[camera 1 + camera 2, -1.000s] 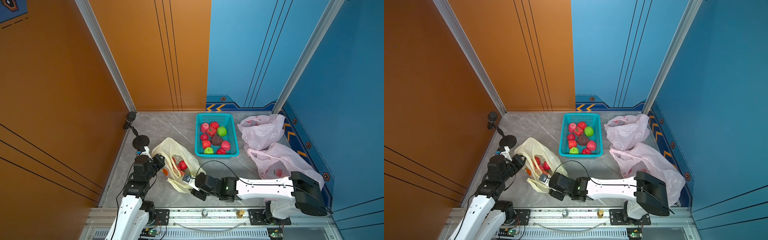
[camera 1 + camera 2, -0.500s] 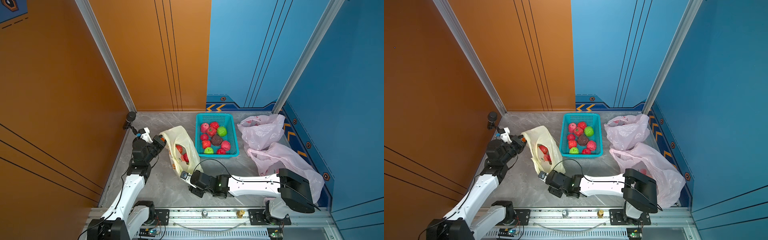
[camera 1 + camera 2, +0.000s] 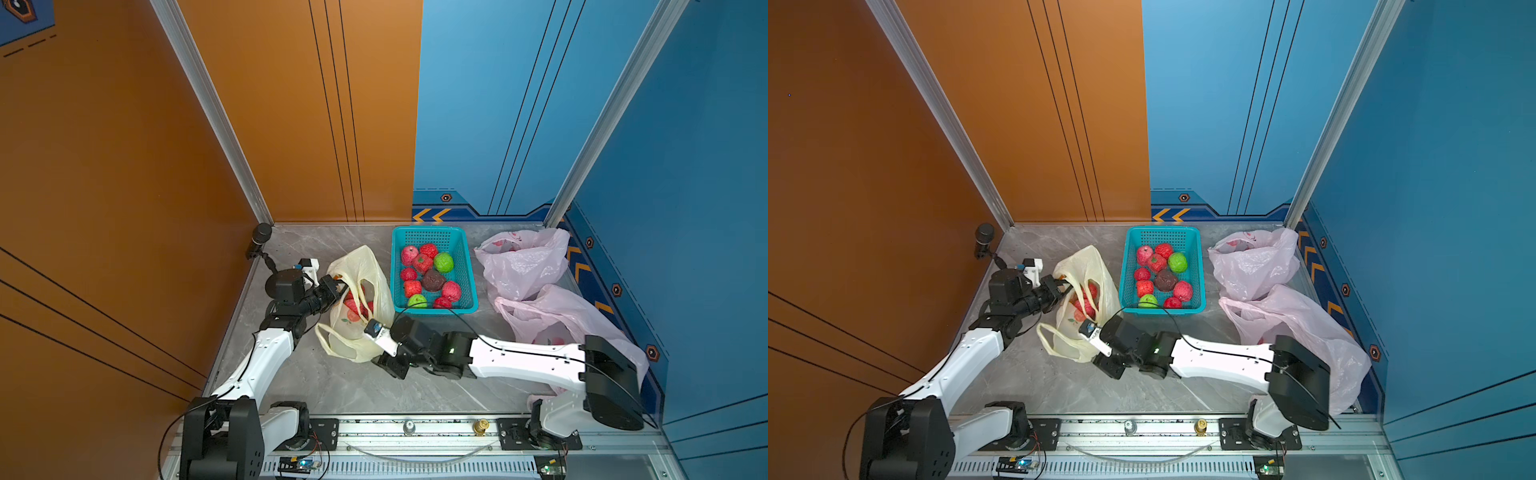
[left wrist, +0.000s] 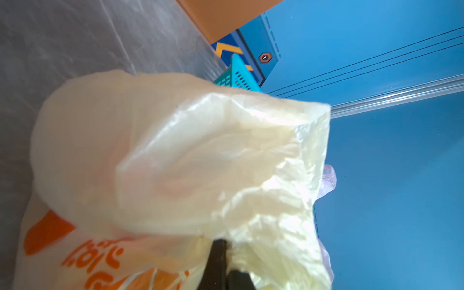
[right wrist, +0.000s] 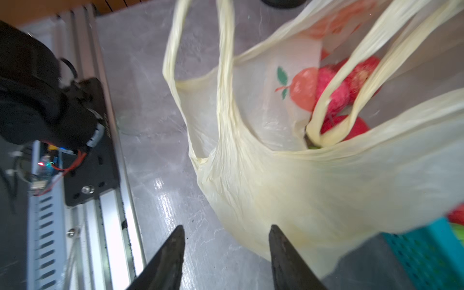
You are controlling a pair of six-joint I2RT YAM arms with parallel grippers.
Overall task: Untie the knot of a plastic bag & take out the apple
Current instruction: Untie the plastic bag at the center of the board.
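Note:
The yellow plastic bag stands just left of the basket, its mouth gaping. Red apples show inside it, clearest in the right wrist view. Its handles hang as loose loops; a knot is not in view. My left gripper is shut on the bag's upper left edge, and the left wrist view shows the dark fingers pinching the film. My right gripper is open, well above the table at the bag's near bottom corner. One finger lies against the film, and nothing sits between the two.
A teal basket with several red, green and brown fruits sits behind my right arm. Two pink plastic bags lie to the right. A black stand occupies the back left corner. The metal rail runs along the front.
My left gripper has carried the bag away from the front edge, back toward the basket, and stood it up. The right arm followed, and its jaws have spread a little wider.

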